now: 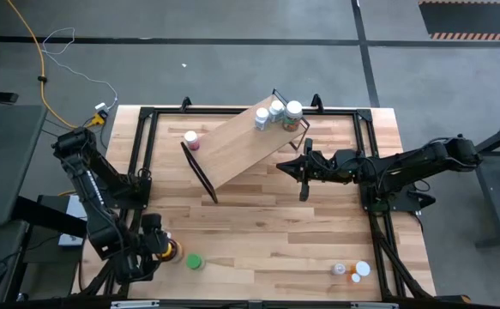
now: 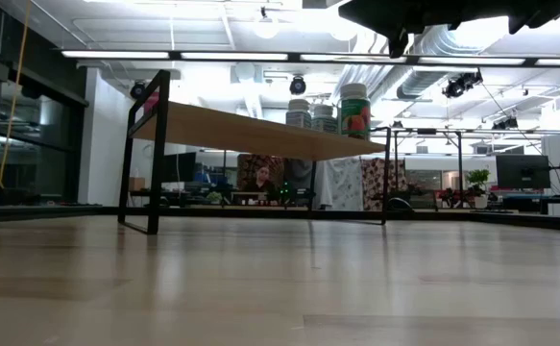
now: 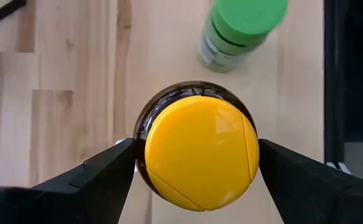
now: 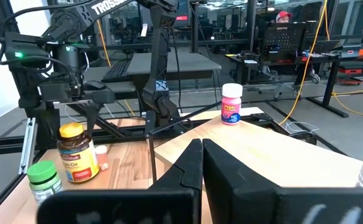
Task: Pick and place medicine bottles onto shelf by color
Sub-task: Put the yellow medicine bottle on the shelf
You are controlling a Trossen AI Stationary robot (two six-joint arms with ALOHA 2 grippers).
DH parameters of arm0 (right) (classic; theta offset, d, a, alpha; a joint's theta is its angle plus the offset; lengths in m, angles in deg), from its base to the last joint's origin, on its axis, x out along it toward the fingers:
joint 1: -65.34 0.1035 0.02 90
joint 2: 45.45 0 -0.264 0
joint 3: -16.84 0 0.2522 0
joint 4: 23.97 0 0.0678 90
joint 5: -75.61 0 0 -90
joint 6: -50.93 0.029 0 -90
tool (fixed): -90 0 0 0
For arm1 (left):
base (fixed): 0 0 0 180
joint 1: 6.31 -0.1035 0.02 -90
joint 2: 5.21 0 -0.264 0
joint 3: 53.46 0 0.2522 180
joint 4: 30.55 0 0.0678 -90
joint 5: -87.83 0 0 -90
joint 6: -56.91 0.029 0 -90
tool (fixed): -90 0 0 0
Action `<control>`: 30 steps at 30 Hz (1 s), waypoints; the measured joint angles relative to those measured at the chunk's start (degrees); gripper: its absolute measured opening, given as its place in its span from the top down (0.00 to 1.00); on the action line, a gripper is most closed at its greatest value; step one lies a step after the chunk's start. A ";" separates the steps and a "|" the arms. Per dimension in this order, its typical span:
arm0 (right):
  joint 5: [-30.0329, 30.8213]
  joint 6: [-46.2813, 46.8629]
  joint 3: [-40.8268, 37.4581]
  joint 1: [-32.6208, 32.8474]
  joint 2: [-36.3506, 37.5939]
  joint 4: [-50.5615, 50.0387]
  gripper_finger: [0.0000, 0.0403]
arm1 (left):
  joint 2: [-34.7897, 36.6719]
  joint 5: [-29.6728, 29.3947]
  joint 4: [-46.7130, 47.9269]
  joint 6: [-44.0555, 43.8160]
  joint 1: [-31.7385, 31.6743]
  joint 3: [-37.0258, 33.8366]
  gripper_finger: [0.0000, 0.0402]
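Note:
An amber jar with a yellow lid [image 3: 197,152] stands upright on the table near its near-left corner [image 1: 172,251]. My left gripper [image 3: 193,162] points down over it, open, one finger on each side of the lid; no touch shows. A green-capped bottle [image 3: 240,31] stands just beside the jar [image 1: 195,262]. The shelf [image 1: 241,142] stands askew at the far middle. It bears two white bottles [image 1: 277,112] and a green one at its far right end and a pink one [image 1: 191,138] at its left end. My right gripper [image 1: 284,166] hovers level and shut by the shelf's right end.
A few small bottles [image 1: 354,271], white and orange, stand near the table's near-right edge. A black frame [image 1: 142,146] runs round the tabletop. Bare wood lies between the shelf and the near edge. A person [image 2: 263,178] sits in the room beyond, seen under the shelf.

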State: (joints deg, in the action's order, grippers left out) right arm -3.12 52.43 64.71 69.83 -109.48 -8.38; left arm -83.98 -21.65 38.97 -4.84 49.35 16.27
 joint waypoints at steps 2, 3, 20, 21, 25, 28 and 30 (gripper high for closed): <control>0.00 0.00 0.00 0.00 0.00 0.00 1.00 | 0.19 -0.51 0.06 0.01 -0.63 -0.03 0.21; -0.02 0.00 0.00 0.00 0.00 0.00 1.00 | 0.32 -0.68 0.14 0.21 -0.85 -0.06 0.21; -0.25 -0.01 0.00 0.00 0.00 0.02 1.00 | 0.63 -0.42 -0.21 8.46 -5.87 -0.07 0.21; -0.21 0.00 0.00 0.00 0.00 0.02 1.00 | 0.63 -0.44 -0.21 8.80 -6.07 -0.07 0.21; -0.10 -0.01 0.00 0.00 0.00 0.02 1.00 | 0.65 -0.40 -0.21 9.50 -6.57 -0.07 0.21; 0.09 0.00 0.00 0.00 0.00 0.02 1.00 | 0.97 -0.43 -0.20 9.50 -6.57 -0.06 0.21; 0.09 0.00 0.00 0.00 0.00 0.02 1.00 | 1.01 -0.45 0.06 9.50 -6.57 0.26 0.21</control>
State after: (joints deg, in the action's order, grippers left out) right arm -3.04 52.43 64.71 69.83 -109.48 -8.36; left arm -82.97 -22.10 39.04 4.66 42.77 16.53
